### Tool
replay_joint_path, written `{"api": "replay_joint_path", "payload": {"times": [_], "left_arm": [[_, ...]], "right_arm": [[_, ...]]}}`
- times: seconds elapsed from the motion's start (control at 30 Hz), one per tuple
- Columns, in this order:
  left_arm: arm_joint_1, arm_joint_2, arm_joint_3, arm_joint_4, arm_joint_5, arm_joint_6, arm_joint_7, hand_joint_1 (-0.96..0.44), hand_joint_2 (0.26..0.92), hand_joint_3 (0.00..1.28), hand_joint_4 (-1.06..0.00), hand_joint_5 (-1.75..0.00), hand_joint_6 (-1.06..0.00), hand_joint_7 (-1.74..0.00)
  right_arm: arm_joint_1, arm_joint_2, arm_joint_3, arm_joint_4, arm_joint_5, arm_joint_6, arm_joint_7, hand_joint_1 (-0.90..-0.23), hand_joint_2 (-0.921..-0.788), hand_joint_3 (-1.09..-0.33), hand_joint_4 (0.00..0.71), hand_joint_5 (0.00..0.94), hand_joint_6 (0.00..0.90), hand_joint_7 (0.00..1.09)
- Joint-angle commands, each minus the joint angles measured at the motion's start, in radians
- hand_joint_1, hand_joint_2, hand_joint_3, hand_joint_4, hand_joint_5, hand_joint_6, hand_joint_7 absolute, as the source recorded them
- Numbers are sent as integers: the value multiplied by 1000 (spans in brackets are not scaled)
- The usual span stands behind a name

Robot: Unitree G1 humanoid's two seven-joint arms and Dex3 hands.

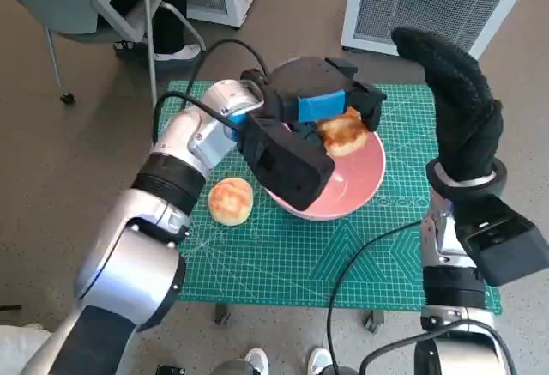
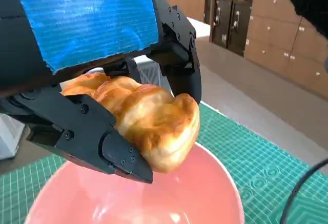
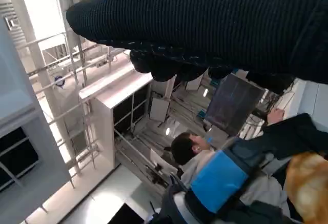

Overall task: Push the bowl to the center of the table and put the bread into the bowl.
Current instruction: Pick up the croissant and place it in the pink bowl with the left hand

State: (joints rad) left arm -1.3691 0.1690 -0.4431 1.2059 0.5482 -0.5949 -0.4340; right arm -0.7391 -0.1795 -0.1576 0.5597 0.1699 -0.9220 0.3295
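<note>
Holding the bread (image 2: 143,116) over the pink bowl (image 1: 360,188), left hand (image 1: 330,109) clamped around it, gloved right hand (image 1: 459,105) raised alongside, empty, fingers together.

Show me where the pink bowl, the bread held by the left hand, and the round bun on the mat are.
pink bowl (image 1: 356,188): head view, bare inner wall.
bread (image 2: 154,119): left wrist view, golden crust, middle.
left hand (image 1: 322,105): head view, blue-taped back.
round bun (image 1: 231,200): head view, top centre.
</note>
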Motion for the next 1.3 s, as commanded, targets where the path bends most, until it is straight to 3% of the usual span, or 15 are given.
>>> {"api": "replay_joint_path", "payload": {"times": [0.03,0.2,0.47,0.67,0.87,1.1,1.3], "left_arm": [[8,-7,19,0,-41,58,-96,-173,920,64,-207,-133,-312,-244],[31,8,21,-27,-39,40,-90,-231,921,39,-153,-22,-301,-119],[80,62,15,-88,-25,-33,-32,-327,921,35,-90,-1,-255,-60],[106,117,39,-126,-56,-122,-32,-364,921,41,-85,-1,-250,-50],[136,175,82,-168,-118,-159,-77,-386,921,58,-111,-13,-275,-59],[213,263,151,-292,-232,-100,-198,-355,921,54,-154,-22,-290,-57],[293,332,187,-404,-265,-77,-224,-312,918,36,-177,-19,-304,-53]], "right_arm": [[42,-10,-3,-14,-26,10,-28,-606,-921,-738,333,5,66,612],[51,-14,0,-28,-40,14,-45,-610,-921,-750,331,4,66,612],[49,-19,7,-21,-48,13,-59,-612,-921,-757,330,3,65,612],[45,-17,11,-13,-38,18,-54,-609,-921,-757,330,3,64,613],[44,-13,15,-15,-30,27,-51,-597,-921,-759,333,4,64,613],[44,-14,20,-26,-14,44,-42,-590,-921,-760,337,5,65,613],[46,-17,23,-37,-8,52,-40,-593,-921,-759,338,5,66,612]]}}
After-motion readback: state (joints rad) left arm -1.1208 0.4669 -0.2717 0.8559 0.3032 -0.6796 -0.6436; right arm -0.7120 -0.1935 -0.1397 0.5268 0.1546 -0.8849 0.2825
